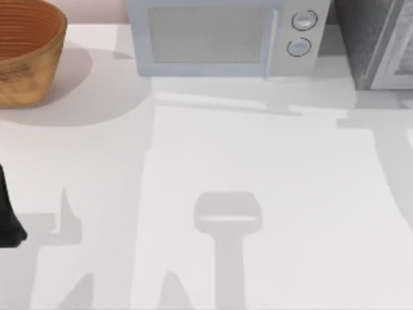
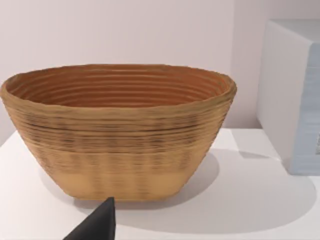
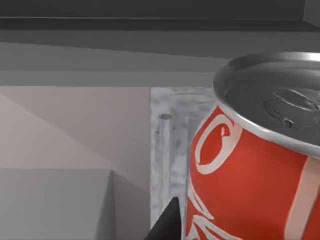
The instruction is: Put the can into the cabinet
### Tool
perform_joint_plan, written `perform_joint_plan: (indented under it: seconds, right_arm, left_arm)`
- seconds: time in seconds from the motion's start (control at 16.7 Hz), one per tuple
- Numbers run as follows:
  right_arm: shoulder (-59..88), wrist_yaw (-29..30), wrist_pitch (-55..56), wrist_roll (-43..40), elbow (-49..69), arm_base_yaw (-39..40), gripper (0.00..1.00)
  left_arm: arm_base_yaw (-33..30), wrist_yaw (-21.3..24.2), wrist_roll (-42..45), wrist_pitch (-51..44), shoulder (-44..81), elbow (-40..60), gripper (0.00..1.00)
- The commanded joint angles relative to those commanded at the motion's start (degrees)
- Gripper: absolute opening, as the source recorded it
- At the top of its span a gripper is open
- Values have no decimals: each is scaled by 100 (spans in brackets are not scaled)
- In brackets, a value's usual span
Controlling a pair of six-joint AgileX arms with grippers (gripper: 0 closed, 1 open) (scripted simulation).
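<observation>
Right wrist view: small red drink can with white markings and silver top sits close against right gripper's dark fingertip, in front of the dark grey speckled cabinet; grip state can't tell. Left arm parked at table's left edge, facing the woven wicker basket.

1 can, 1 basket, 1 microwave (2 knobs), 1 cabinet.

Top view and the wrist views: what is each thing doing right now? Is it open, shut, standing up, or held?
Can: upright, close against the right gripper; whether it is held cannot be told.
Cabinet: at the table's far right corner; door state cannot be told.
Microwave: door shut.
Basket: upright at the far left, nothing seen inside.
Left gripper: near the basket, carrying nothing visible.
</observation>
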Motion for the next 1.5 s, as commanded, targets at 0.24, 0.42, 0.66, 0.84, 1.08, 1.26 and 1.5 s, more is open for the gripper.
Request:
perform_joint_plan:
  seconds: [0.24,0.42,0.66,0.84,1.08,1.26,1.5]
  right_arm:
    - [797,105,-256,26,1034,120,0]
    - [1464,203,-479,38,1911,209,0]
    - [2095,287,-680,57,2735,302,0]
    - [2192,297,-706,68,2858,323,0]
    - [2176,292,-700,78,2835,300,0]
    - [2299,290,-736,80,2995,292,0]
    - [2805,247,-905,78,3709,247,0]
  left_arm:
    - [0,0,0,0,0,0,100]
    - [0,0,0,0,0,0,100]
    - [0,0,0,0,0,0,100]
    - [0,0,0,0,0,0,100]
    - [0,0,0,0,0,0,100]
    - [0,0,0,0,0,0,100]
    - [0,0,0,0,0,0,100]
